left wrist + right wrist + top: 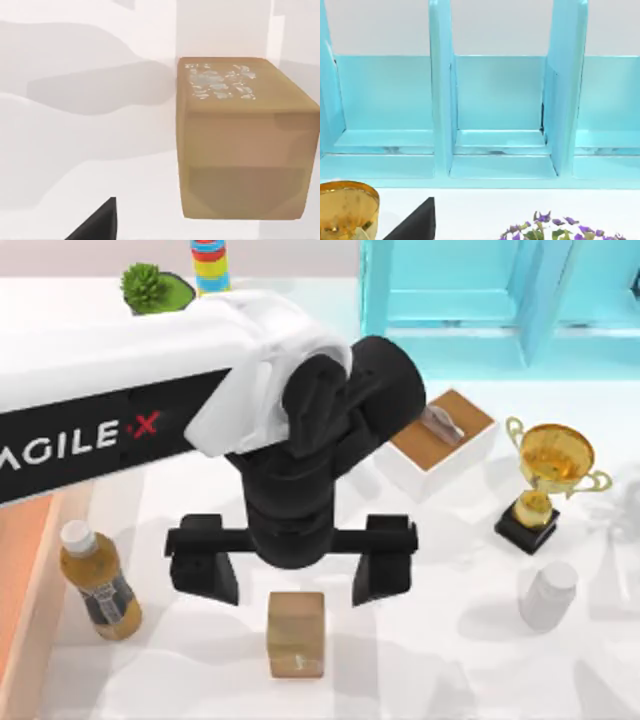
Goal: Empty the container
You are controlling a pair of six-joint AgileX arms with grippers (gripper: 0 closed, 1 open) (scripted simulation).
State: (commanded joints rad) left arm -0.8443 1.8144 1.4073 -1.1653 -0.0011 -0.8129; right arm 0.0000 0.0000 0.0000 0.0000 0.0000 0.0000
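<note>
Just beyond spread left pincer (292,575), tan cube (296,633).

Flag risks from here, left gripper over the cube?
1. The left gripper is open just behind the cube, not astride it; closing now would likely miss, and dropping could knock it.
2. The bottle stands near the container rim on the left; a swing that way may topple it.
3. The white box sits close beside the arm's wrist and could get bumped. The right gripper faces the blue rack, away from the work.
</note>
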